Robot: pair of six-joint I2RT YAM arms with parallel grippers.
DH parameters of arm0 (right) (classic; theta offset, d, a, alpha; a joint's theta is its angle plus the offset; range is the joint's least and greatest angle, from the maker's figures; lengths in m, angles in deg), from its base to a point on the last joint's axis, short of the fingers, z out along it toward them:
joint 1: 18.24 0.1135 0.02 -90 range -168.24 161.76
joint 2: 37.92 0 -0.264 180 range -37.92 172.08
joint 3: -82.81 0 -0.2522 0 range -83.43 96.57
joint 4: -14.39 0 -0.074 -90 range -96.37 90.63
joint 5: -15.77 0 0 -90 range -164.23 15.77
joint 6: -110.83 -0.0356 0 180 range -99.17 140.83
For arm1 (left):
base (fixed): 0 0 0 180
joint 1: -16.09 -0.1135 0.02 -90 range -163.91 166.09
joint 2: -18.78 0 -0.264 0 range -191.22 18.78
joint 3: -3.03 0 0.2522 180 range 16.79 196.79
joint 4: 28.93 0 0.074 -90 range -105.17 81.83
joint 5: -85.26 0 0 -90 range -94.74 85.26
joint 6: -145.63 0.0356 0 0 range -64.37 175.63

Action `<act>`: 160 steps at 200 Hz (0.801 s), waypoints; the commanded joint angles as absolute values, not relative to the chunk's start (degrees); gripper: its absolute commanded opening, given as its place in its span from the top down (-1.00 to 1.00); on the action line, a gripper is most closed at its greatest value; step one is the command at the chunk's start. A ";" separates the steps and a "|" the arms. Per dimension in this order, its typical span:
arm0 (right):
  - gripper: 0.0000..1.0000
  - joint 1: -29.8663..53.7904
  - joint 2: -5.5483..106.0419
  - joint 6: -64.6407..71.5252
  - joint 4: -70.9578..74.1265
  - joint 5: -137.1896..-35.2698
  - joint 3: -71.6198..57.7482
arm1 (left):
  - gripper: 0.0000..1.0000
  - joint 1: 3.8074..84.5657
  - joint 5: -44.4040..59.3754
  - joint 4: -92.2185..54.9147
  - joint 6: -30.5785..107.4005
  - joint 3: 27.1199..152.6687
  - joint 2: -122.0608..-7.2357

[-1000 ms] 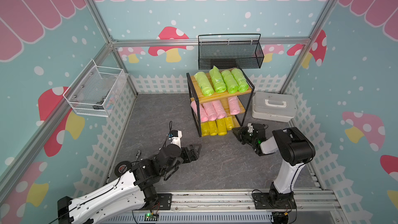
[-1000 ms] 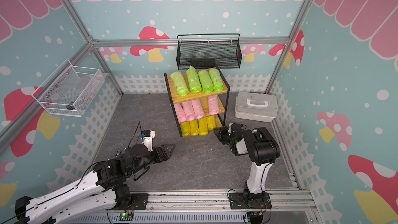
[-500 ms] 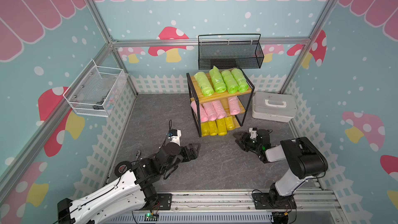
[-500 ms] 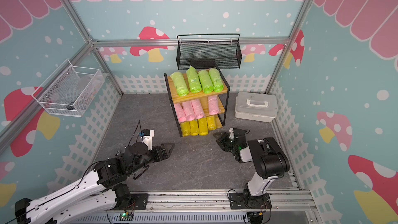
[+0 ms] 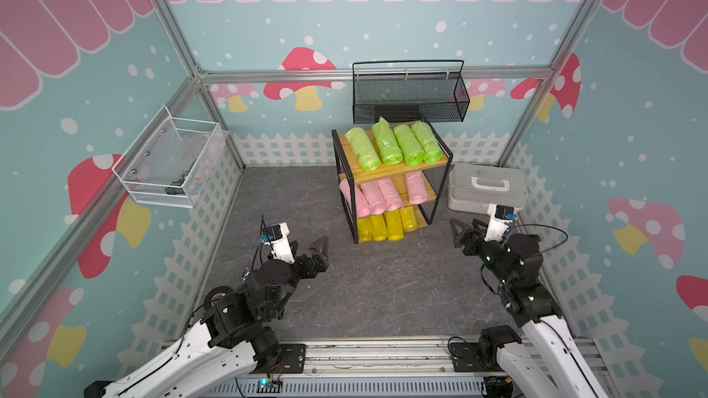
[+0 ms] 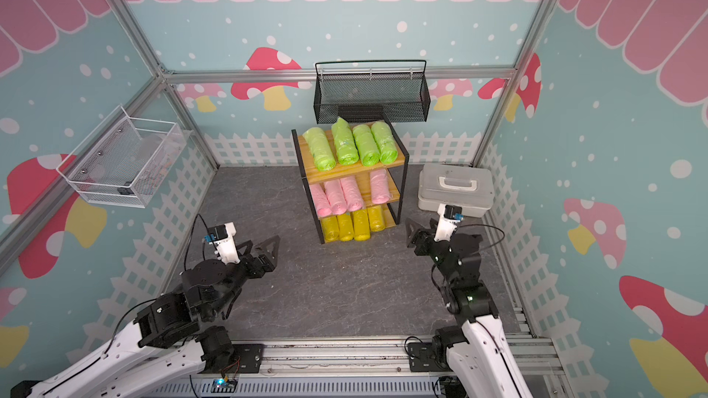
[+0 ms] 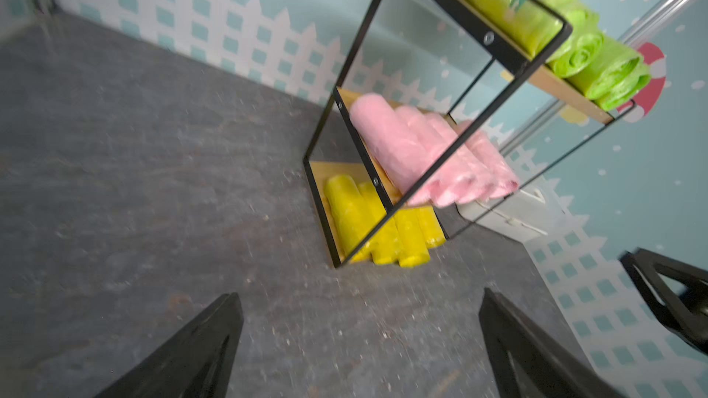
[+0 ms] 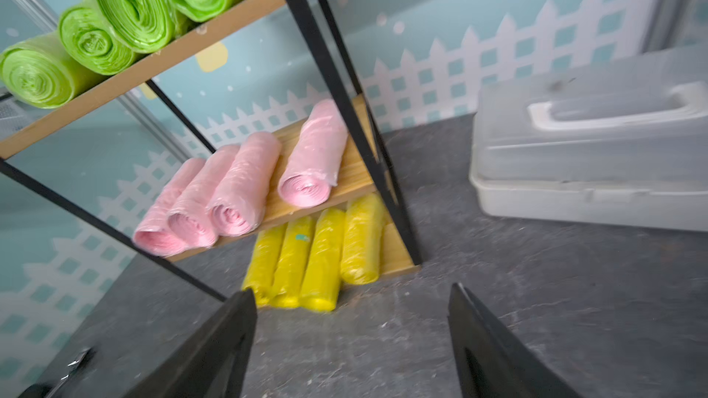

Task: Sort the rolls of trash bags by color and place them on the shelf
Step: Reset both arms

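The shelf (image 5: 403, 184) stands at the back of the grey floor. Its top board carries several lime green rolls (image 5: 390, 145), its middle board several pink rolls (image 5: 377, 195), and its bottom board several yellow rolls (image 5: 387, 225). One pink roll (image 8: 312, 155) lies apart from the others, nearer the right post. My left gripper (image 5: 308, 246) hovers open and empty, left of the shelf and nearer the front (image 7: 360, 294). To the right of the shelf my right gripper (image 5: 465, 229) is open and empty, facing the yellow rolls (image 8: 352, 289).
A pale plastic case (image 5: 486, 189) sits on the floor right of the shelf, just behind my right gripper. On the back wall above the shelf hangs a black mesh basket (image 5: 410, 97). A white wire basket (image 5: 168, 162) is on the left wall. A white picket fence lines the floor.
My right gripper has opened and drawn back to the right, away from the shelf's bottom tier. The left arm has moved up and to the left.
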State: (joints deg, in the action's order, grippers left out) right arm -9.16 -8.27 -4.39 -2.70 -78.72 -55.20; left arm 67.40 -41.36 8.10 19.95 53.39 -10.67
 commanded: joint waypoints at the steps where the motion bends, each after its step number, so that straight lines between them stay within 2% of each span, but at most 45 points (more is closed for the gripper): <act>1: -0.97 -9.27 -17.61 10.21 2.34 -64.82 -64.08 | -0.98 66.01 -53.87 -3.22 31.56 48.76 -7.90; 17: -0.97 -9.26 -23.01 14.89 14.50 -62.28 -71.39 | -0.98 63.08 -56.80 -18.23 41.56 42.30 -6.32; 33: -0.97 -9.21 -21.57 15.42 18.30 -56.64 -73.53 | -0.97 56.47 -55.69 -30.18 47.82 36.57 -7.52; 50: -0.97 -9.30 -15.25 12.62 18.69 -49.76 -73.28 | -0.98 44.90 -51.01 -29.01 41.55 34.81 -11.23; 66: -0.97 -9.37 -6.94 12.69 25.07 -49.34 -74.38 | -0.98 34.02 -46.35 -28.42 32.99 33.51 -15.03; 82: -0.97 -9.49 3.81 12.49 29.73 -48.66 -73.46 | -0.98 26.86 -47.89 -27.81 24.23 32.17 -18.98; 106: -0.97 -10.06 17.32 8.04 34.19 -42.55 -71.27 | -0.98 22.97 -47.10 -33.61 23.10 29.31 -22.85; 136: -0.97 -10.79 32.85 16.73 40.86 -44.93 -66.58 | -0.98 21.95 -47.44 -35.26 26.44 30.88 -28.95; 160: -0.97 -11.79 39.99 19.37 49.07 -47.74 -65.43 | -0.98 20.32 -44.57 -40.94 30.75 32.10 -34.94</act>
State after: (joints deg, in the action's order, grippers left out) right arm -10.71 35.03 15.11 36.86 -46.83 -67.20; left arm 21.63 -47.40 -33.65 26.70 30.13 -30.69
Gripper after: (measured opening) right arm 0.986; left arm 0.990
